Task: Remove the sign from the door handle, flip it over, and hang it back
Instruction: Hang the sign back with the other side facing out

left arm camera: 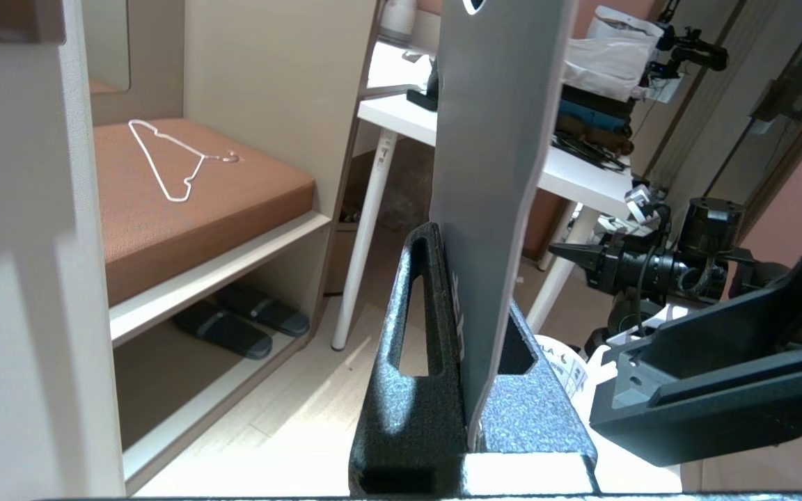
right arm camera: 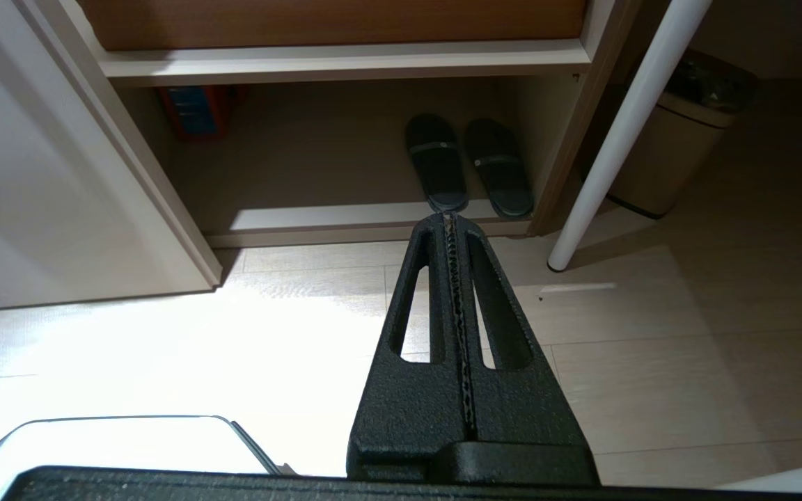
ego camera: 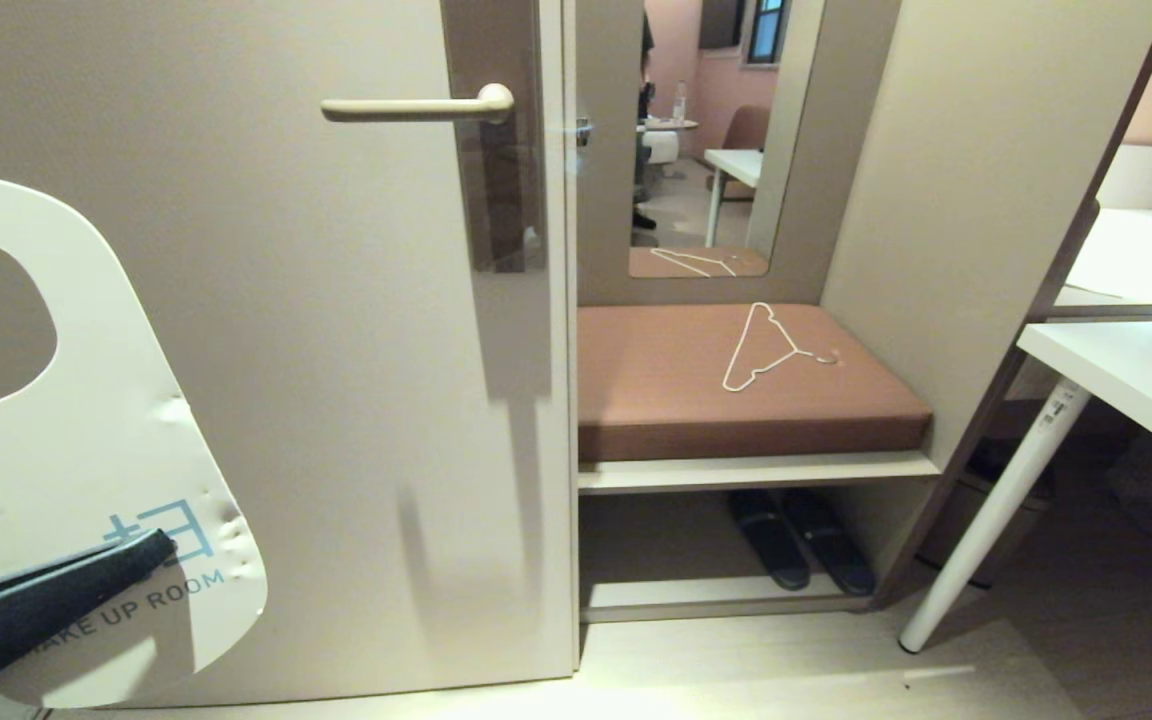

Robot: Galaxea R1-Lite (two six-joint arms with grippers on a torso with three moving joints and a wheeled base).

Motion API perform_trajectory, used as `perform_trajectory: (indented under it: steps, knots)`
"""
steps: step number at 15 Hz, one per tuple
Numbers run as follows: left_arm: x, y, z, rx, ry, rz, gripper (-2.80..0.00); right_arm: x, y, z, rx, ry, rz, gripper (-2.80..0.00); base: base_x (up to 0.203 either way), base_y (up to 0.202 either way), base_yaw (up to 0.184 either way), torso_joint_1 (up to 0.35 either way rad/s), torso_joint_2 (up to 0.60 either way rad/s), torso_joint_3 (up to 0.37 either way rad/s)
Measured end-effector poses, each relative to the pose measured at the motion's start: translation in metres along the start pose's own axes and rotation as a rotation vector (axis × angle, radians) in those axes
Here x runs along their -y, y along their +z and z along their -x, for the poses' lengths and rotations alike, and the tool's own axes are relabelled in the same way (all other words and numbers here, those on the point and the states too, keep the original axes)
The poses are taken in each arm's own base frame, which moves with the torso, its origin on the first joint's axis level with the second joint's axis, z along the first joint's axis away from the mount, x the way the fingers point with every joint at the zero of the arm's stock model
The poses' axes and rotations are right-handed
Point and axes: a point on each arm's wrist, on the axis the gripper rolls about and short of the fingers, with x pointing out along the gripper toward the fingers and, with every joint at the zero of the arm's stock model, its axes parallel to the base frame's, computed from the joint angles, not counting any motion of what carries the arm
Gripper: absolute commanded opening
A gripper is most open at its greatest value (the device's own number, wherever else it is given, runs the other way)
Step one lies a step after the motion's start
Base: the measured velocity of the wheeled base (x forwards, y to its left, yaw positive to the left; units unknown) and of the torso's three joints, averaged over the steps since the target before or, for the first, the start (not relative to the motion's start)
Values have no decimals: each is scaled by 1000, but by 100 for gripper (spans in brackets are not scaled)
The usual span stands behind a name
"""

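Sign off the handle, white side facing out

Left gripper is clamped on its bottom edge, hole end straight above; handle sits bare up and right of it. Right gripper hangs low, pinched shut on nothing

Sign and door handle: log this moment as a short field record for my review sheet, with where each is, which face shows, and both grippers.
sign: off the handle, held up in front of the door, white MAKE UP ROOM face toward the head camera
door handle: bare, nothing hanging on it
left gripper: shut on the sign's lower end
right gripper: shut, empty, pointing at the floor near the slippers
step done: sign removed
step left: rehang on the handle
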Motion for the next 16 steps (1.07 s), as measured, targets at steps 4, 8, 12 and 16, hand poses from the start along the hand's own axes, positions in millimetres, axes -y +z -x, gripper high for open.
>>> perform_trajectory:
  steps: [4, 8, 12, 16]
  knots:
    - [-5, 7, -4, 5, 19, -4, -280, 0, 0, 0, 0, 0, 0, -280, 0, 0, 0, 0, 0, 0]
    - [-17, 25, -14, 21, 35, -28, -280, 0, -1, 2, 24, 33, 9, -280, 0, 0, 0, 0, 0, 0]
    - [-32, 48, -30, 41, 45, -50, -280, 1, -2, 7, 91, 67, 14, -280, 0, 0, 0, 0, 0, 0]
    - [-56, 69, -47, 72, 110, -78, -280, 1, -4, 11, 143, 64, 11, -280, 0, 0, 0, 0, 0, 0]
